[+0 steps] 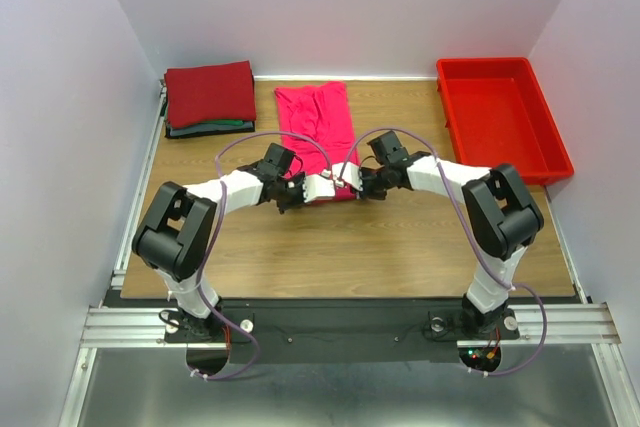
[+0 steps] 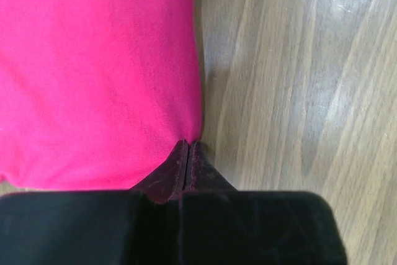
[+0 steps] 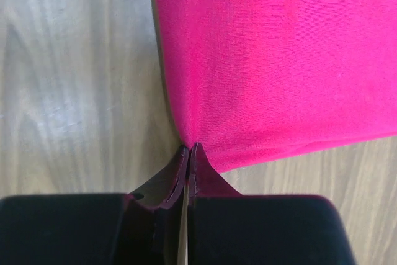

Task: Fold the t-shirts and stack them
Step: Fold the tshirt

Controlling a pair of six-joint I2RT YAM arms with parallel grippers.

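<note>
Where left tool point(image 2: 188, 148) and right tool point(image 3: 188, 151) pinch, smooth pink tee point(image 1: 315, 117) tapers.

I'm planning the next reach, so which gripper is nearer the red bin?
Right. The right gripper pinches the near right corner of the pink shirt, on the side toward the red bin; the left gripper pinches the near left corner, farther away.
</note>
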